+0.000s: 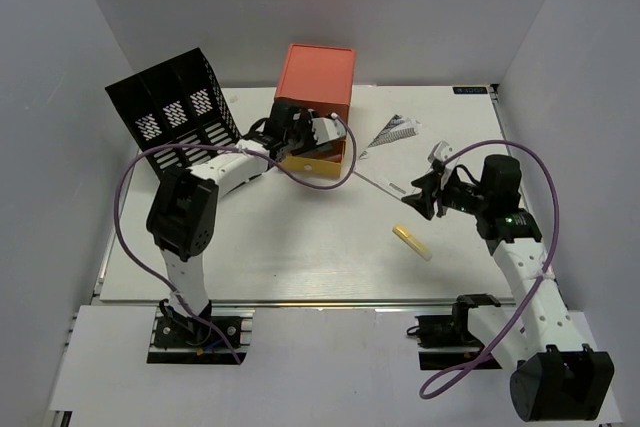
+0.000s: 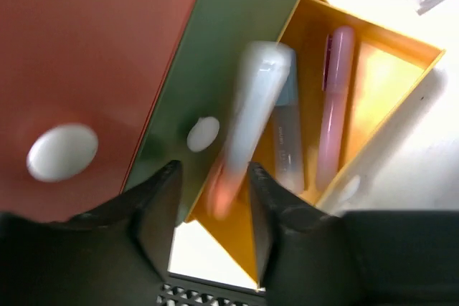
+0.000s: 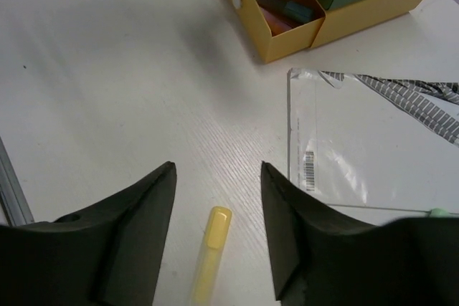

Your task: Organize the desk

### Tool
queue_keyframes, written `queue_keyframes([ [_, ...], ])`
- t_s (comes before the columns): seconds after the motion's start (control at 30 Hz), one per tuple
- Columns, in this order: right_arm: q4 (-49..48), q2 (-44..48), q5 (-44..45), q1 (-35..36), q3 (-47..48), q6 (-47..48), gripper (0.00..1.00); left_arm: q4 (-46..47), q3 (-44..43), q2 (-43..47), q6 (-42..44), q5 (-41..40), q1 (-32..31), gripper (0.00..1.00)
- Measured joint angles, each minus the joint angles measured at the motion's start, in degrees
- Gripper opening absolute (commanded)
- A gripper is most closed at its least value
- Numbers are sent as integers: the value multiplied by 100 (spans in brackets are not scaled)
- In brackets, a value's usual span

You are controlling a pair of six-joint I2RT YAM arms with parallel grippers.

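Between plain white walls, the desk lies flat, its long axis running left to right and its metal rail along the near edge; the left gripper hangs over the open yellow drawer of the orange drawer unit at the far middle, jaws parted wider than the blurred white marker between them, grip released; the right gripper is spread wide and empty above a yellow highlighter lying on the desk's right half; black file rack far left, clear packet far right.
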State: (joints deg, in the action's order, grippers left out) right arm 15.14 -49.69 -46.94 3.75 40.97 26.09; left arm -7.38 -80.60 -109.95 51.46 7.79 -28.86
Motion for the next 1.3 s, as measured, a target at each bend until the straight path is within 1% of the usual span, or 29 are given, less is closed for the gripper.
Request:
queue_keyframes([
  [0.03, 17, -9, -7, 0, -20, 59, 62, 76, 59, 42, -70, -13, 0, 55],
  [0.07, 52, -31, -20, 0, -35, 140, 65, 146, 144, 114, -173, -11, 2, 58],
  [0.1, 107, -66, -39, 0, -39, 234, 65, 179, 223, 205, -282, -9, 0, 59],
  [0.17, 201, -162, -83, 0, -39, 424, 65, 186, 343, 428, -490, 37, -2, 60],
  [0.23, 297, -278, -125, 0, -39, 581, 62, 177, 376, 669, -667, 103, -2, 60],
  [0.3, 415, -422, -127, 0, -39, 715, 49, 164, 376, 927, -964, 175, -2, 58],
  [0.33, 476, -511, -105, 0, -39, 774, 34, 136, 376, 1084, -1226, 210, -2, 52],
  [0.4, 553, -699, 74, 4, -35, 874, 19, 55, 382, 1379, -1849, 249, -2, 45],
  [0.43, 629, -822, 205, 4, -11, 892, 9, 48, 420, 1552, -2214, 273, -2, 32],
  [0.47, 726, -975, 363, 7, 39, 916, 7, 57, 518, 1755, -2586, 306, -2, 26],
  [0.5, 839, -1141, 511, 11, 107, 935, 7, 79, 697, 2004, -2973, 328, -2, 20],
  [0.53, 951, -1338, 684, 22, 203, 933, 14, 63, 918, 2271, -3342, 352, -2, 18],
  [0.6, 1204, -1716, 1016, 55, 393, 957, 27, -35, 1355, 2761, -4041, 369, 4, 19],
  [0.63, 1333, -1880, 1180, 85, 483, 992, 41, -131, 1563, 2973, -4339, 374, 4, 20],
  [0.67, 1456, -2031, 1333, 114, 553, 1012, 49, -210, 1779, 3189, -4603, 376, 4, 28],
  [0.7, 1554, -2140, 1467, 155, 595, 1027, 54, -289, 1991, 3377, -4789, 382, 4, 40],
  [0.73, 1641, -2227, 1602, 214, 610, 1038, 60, -374, 2232, 3591, -4953, 382, 7, 53],
  [0.77, 1746, -2288, 1768, 295, 610, 1054, 63, -448, 2472, 3805, -5077, 378, 9, 72],
  [0.8, 1821, -2319, 1897, 380, 608, 1043, 68, -459, 2747, 4039, -5189, 330, 11, 80],
  [0.83, 1891, -2337, 2044, 483, 605, 1034, 70, -509, 3005, 4280, -5274, 238, 13, 89],
  [0.87, 1928, -2350, 2179, 586, 603, 1023, 71, -511, 3224, 4507, -5335, 125, 15, 92],
  [0.9, 1947, -2371, 2306, 693, 601, 1012, 73, -455, 3517, 4789, -5412, -20, 13, 93],
  [0.97, 1939, -2430, 2559, 903, 562, 979, 73, -417, 3856, 5169, -5449, -402, 15, 93],
  [1.0, 1937, -2461, 2673, 992, 514, 942, 72, -459, 4103, 5536, -5438, -597, 15, 94],
  [1.07, 1939, -2516, 2935, 1150, 382, 872, 71, -474, 4177, 5796, -5425, -1019, 15, 94],
  [1.17, 1893, -2588, 3213, 1353, 173, 813, 68, -404, 4177, 6000, -5423, -1401, 13, 94],
  [1.3, 1753, -2688, 3541, 1556, -107, 732, 65, -393, 4177, 6067, -5423, -1661, 9, 93],
])
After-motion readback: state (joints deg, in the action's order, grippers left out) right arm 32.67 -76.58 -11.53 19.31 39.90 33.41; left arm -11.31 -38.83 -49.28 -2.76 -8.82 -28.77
